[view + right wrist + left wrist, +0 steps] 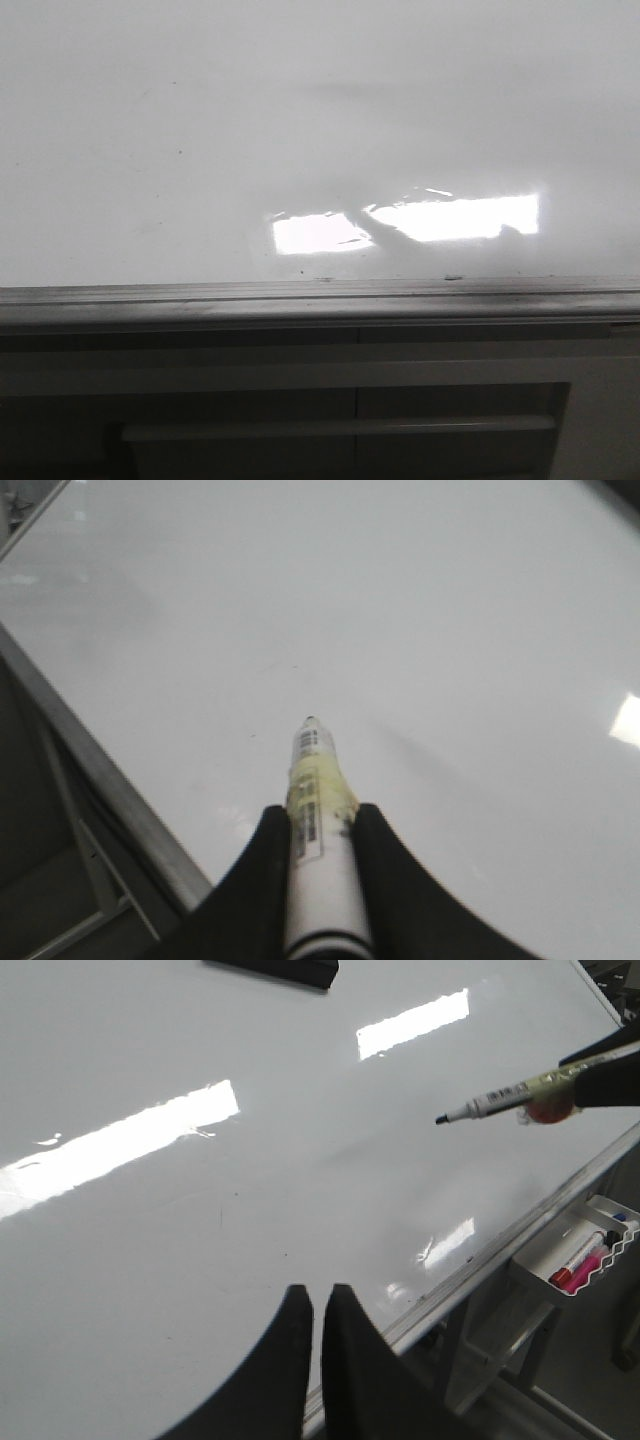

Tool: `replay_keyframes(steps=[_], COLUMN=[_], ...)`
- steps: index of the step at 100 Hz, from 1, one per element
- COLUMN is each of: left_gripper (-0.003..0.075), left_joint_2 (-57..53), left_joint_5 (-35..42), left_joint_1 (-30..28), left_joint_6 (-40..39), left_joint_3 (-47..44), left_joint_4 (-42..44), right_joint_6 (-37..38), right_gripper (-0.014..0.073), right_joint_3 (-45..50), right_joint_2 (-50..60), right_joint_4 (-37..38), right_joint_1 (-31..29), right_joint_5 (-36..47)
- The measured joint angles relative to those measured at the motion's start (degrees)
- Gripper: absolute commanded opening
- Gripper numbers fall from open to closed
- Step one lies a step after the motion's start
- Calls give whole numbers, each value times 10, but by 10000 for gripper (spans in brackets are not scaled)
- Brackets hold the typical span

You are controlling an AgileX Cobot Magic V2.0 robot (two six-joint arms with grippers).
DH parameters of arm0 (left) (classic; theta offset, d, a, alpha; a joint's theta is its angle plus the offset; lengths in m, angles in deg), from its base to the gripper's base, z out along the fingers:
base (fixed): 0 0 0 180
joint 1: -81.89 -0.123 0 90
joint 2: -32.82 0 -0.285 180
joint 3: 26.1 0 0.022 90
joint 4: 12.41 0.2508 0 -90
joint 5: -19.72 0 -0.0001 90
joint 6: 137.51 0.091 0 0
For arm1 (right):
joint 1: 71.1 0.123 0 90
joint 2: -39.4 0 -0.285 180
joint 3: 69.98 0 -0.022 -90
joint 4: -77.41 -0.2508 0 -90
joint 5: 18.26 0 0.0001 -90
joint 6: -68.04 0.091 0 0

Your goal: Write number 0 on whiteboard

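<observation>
The whiteboard (300, 120) fills the front view, glossy white with a bright rectangular glare and a grey metal edge strip (320, 295). No grippers appear in that view. My right gripper (320, 815) is shut on a white marker (315, 770) with yellowish tape, its dark tip pointing at the whiteboard (450, 630). I cannot tell whether the tip touches. In the left wrist view the marker (505, 1098) reaches in from the right gripper (610, 1080). My left gripper (320, 1295) is shut on nothing, over the board's near edge. The number 0 is not written yet.
A black eraser (275, 968) lies at the far side of the board. A small white tray (585, 1255) with pink and red markers hangs below the board's edge. Under the edge strip is a pale frame with a bar (340, 425).
</observation>
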Motion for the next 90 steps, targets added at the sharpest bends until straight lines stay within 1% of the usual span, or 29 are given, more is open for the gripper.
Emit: replay_keyframes(steps=[14,35,51,66,90], left_gripper=[-20,-20,-20,-20,-20], left_joint_2=[0,0,0,0,0], left_joint_5=[36,90,94,94,94], left_joint_1=[0,0,0,0,0], left_joint_6=[-18,-25,-26,-26,-26], left_joint_3=[-23,-25,-25,-25,-25], left_joint_4=[2,5,5,3,1], right_joint_6=[1,1,1,1,1], right_gripper=[-47,-47,-47,-47,-47], right_joint_3=[0,-29,-45,-45,-45], right_joint_2=[-39,-105,-136,-148,-166], right_joint_4=[-4,-8,-9,-9,-9], right_joint_1=[-1,-1,-1,-1,-1], right_joint_5=[52,62,60,40,50])
